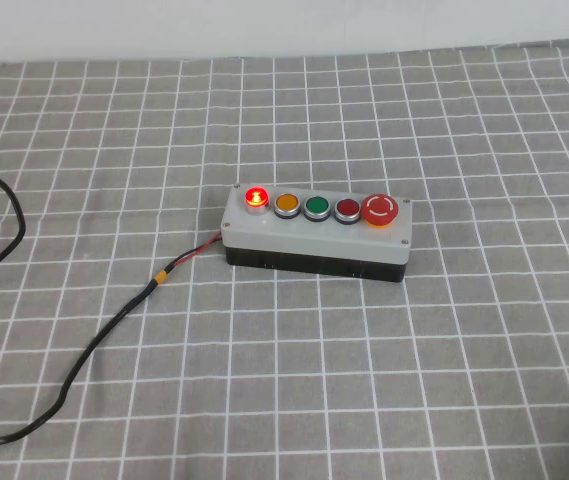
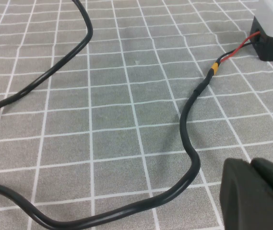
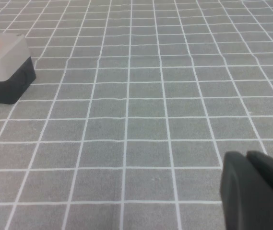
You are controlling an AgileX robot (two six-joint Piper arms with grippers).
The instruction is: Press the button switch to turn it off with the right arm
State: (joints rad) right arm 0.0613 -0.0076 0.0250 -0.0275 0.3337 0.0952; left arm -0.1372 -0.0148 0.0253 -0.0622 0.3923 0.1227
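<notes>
The button switch is glowing bright red on my high feed, a small raised dome in a silver collar, sitting at the left end of the row on the grey box. That box holds five buttons: after the lit one I count an orange button, a green button, a flat dark-red button, and the big red mushroom stop button with white arrows at the right end. The box rests near the middle of the desk, on a grey cloth with a white grid. A black cable runs off its left side, with red wire and a yellow band where it meets the box, and loops toward the near left corner. From the right wrist camera, I see only a dark piece of the right gripper at the frame's corner, low over bare cloth, well apart from the box, whose mushroom end shows across the desk; I cannot tell how its fingers stand. The left gripper is likewise just a dark edge, hovering near the cable, the box corner well beyond; fingers unreadable too.
</notes>
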